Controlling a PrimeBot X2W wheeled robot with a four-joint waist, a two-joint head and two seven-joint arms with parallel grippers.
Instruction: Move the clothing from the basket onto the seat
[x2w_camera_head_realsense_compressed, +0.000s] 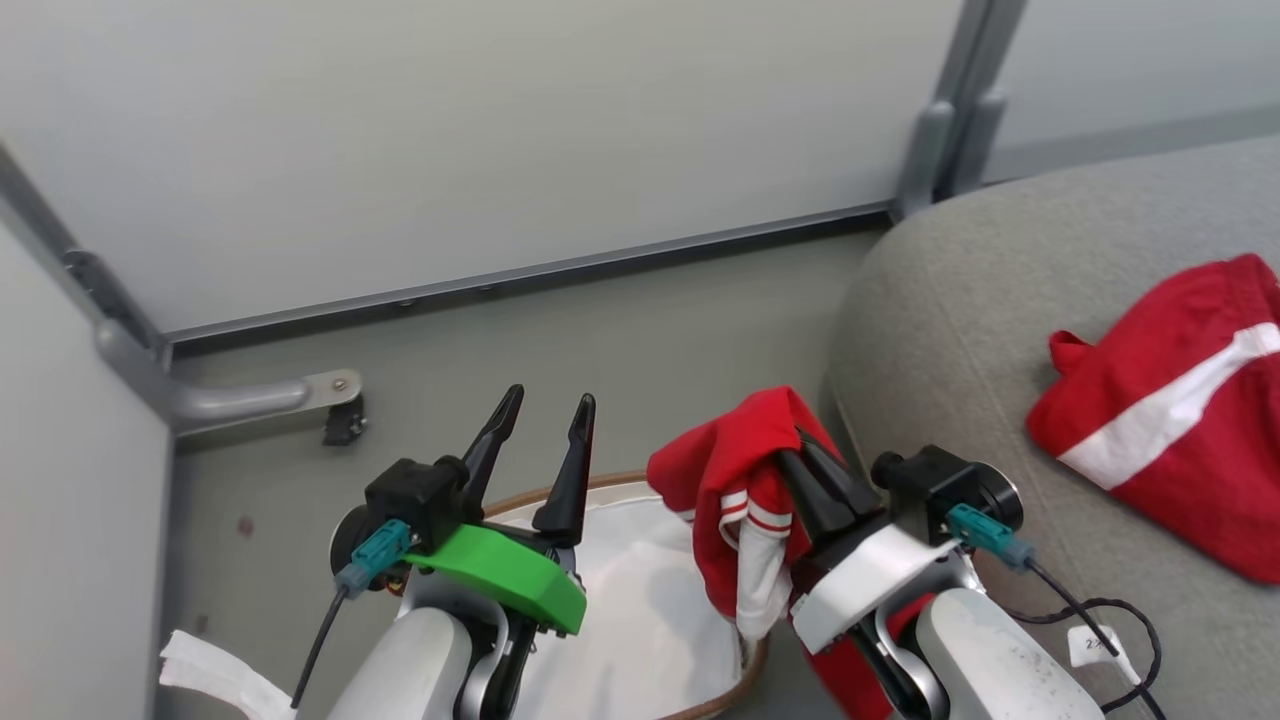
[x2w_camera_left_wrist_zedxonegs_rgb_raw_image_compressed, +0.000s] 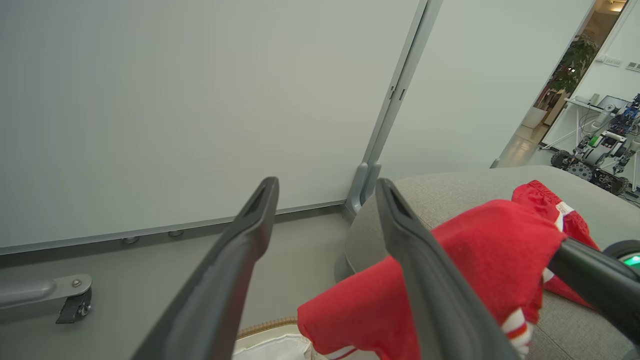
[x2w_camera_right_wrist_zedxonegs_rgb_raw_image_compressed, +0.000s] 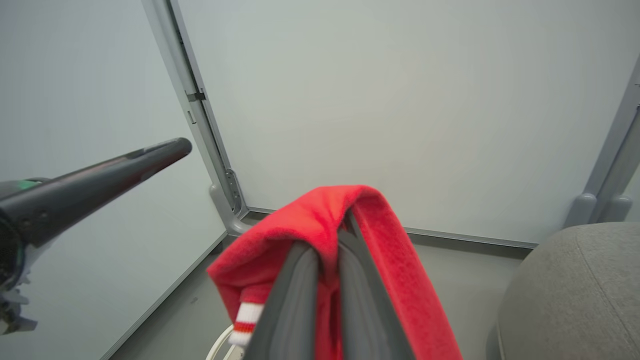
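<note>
A red garment with white striped cuffs hangs from my right gripper, which is shut on it above the basket's right edge. The right wrist view has the red cloth draped over both closed fingers. My left gripper stands open above the basket, nothing between its fingers. The basket shows its brown rim and white liner. A second red garment with a white stripe lies on the grey seat at right.
Pale partition walls with grey metal frames close the space behind and at left. A metal foot with a caster sits on the floor left of the basket. A black cable lies on the seat beside my right arm.
</note>
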